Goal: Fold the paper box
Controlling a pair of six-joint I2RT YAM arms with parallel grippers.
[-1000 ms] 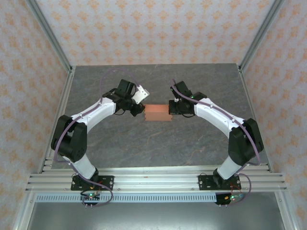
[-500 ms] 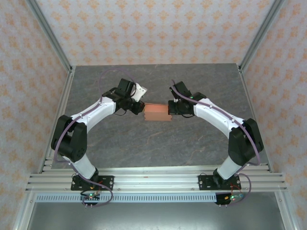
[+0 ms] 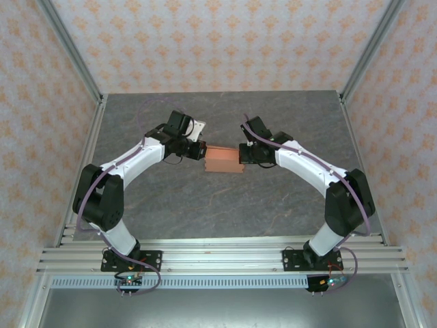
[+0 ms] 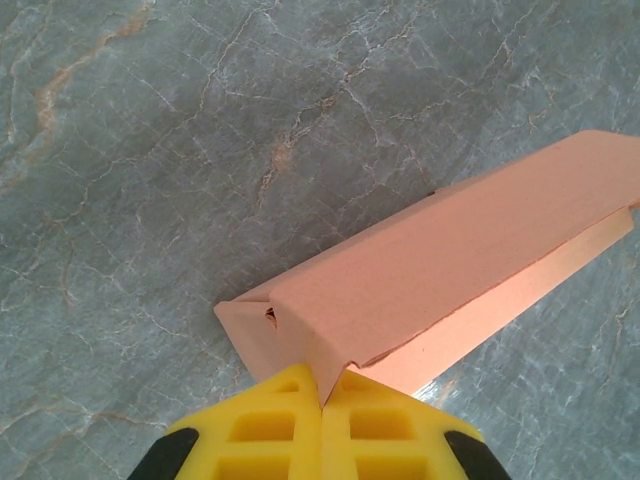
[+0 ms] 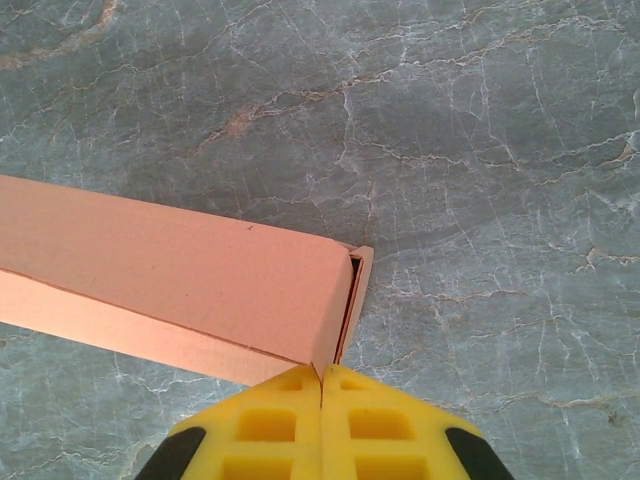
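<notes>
The paper box (image 3: 224,160) is a small salmon-orange rectangular box lying on the grey table between the two arms. My left gripper (image 3: 204,152) is at its left end. In the left wrist view the yellow jaws (image 4: 322,398) are shut on a card corner at the end of the box (image 4: 450,255). My right gripper (image 3: 240,156) is at the right end. In the right wrist view it (image 5: 321,376) is shut on the edge of the lid of the box (image 5: 170,265), beside a thin end flap that stands slightly ajar.
The grey marbled tabletop (image 3: 225,205) lies open in front of and behind the box. Aluminium posts (image 3: 72,51) and patterned walls close in the left, right and back sides. The arm bases sit on the rail (image 3: 218,260) at the near edge.
The left wrist has turned and settled against the box's left end, its jaws closing the last bit onto the card. The right arm and the box have stayed put.
</notes>
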